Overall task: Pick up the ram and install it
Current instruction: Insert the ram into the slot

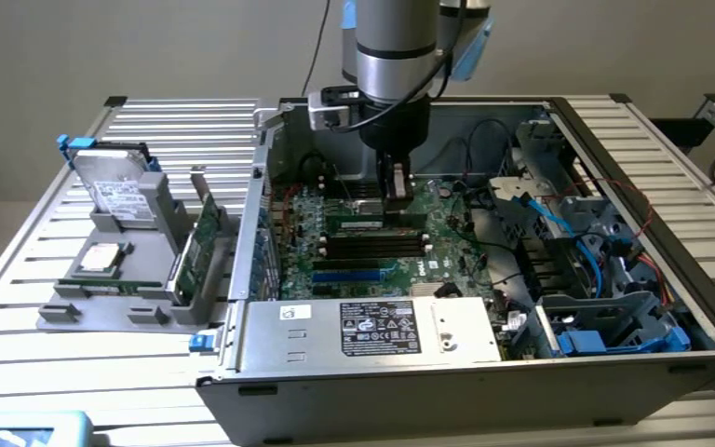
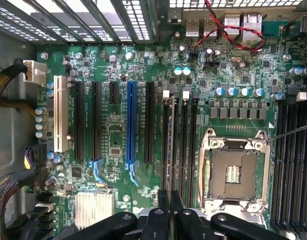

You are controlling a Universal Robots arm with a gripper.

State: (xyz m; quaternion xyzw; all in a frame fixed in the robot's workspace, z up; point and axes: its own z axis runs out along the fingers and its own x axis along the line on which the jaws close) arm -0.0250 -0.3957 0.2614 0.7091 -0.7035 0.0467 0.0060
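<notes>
Claw [image 1: 397, 197] narrowed to a slim pinch on the ram [image 1: 357, 223], the green stick held just beneath its fingertips, low inside the open computer case [image 1: 332, 391], directly above the motherboard's black memory slots [image 1: 370, 247].

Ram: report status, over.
Fingers shut on the ram. Ram on edge at the memory slots, seating unclear. Blue cables off to the side, none across the slots.

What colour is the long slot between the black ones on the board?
The slot is blue; the wrist view shows it best.
</notes>
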